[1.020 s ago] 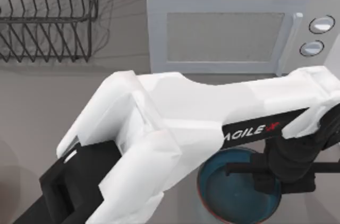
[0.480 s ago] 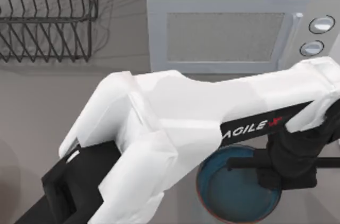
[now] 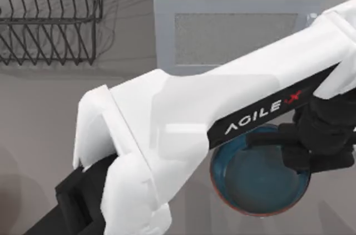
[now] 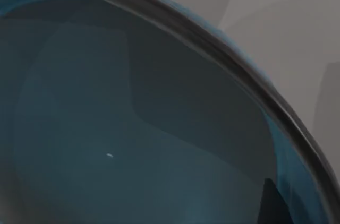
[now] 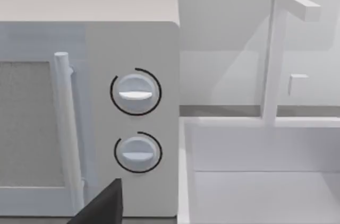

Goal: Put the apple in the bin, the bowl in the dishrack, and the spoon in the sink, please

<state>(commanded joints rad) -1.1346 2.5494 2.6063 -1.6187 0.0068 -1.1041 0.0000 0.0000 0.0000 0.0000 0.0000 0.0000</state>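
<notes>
- The bowl [image 3: 260,176] is big and round. It is blue-teal inside with a thin reddish-brown rim. In the top view it is low down on the right part of the table [image 3: 39,107].
- The bowl is just in front of the white microwave [image 3: 233,40].
- The left gripper [image 3: 317,146] is black and sits right over the far right edge of the bowl. I cannot tell if its fingers are gripping the rim or are loose.
- The long white left arm [image 3: 183,135] goes across the middle of the top view, from the low left up to the right. It says AGILEX on a black strip.
- The left wrist view is very close to the bowl [image 4: 133,139]. You see its blue inside, its curved dark rim, and grey table past it.
- The dishrack [image 3: 50,18] is dark wire with thin prongs. It stands at the far left of the table, well apart from the bowl.
- The right wrist view looks at the microwave [image 5: 90,102] with its two round knobs [image 5: 135,94] and a handle. Just beside it is a white sink [image 5: 265,171] with a white tap [image 5: 276,54].
</notes>
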